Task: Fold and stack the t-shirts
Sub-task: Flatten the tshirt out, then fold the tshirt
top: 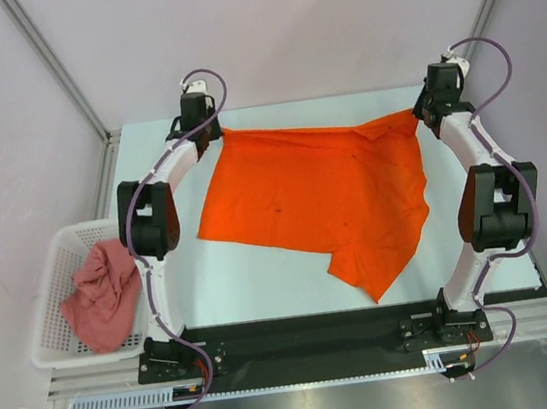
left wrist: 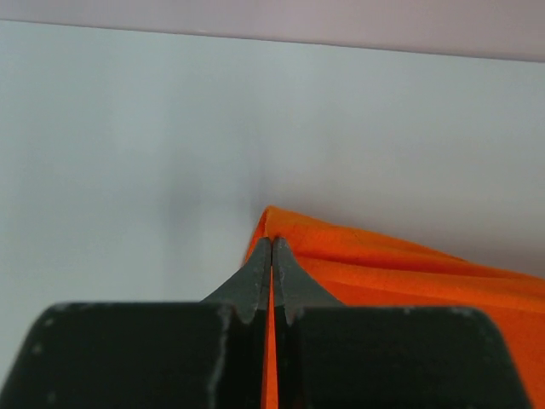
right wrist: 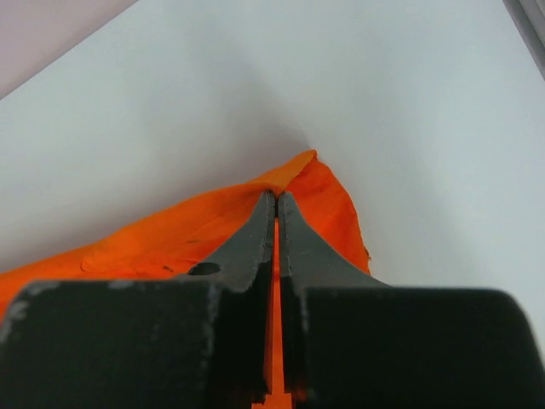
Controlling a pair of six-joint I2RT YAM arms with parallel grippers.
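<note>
now the white basket [top: 54, 264] left of the table [top: 263, 276] holds the salmon-pink t-shirt [top: 99, 298], crumpled in a heap. the orange t-shirt [top: 322, 193] lies spread on the table. the left gripper [left wrist: 271, 256] is clamped on its far left corner, the right gripper [right wrist: 277, 204] on its far right corner, fingers pressed together on the cloth.
</note>
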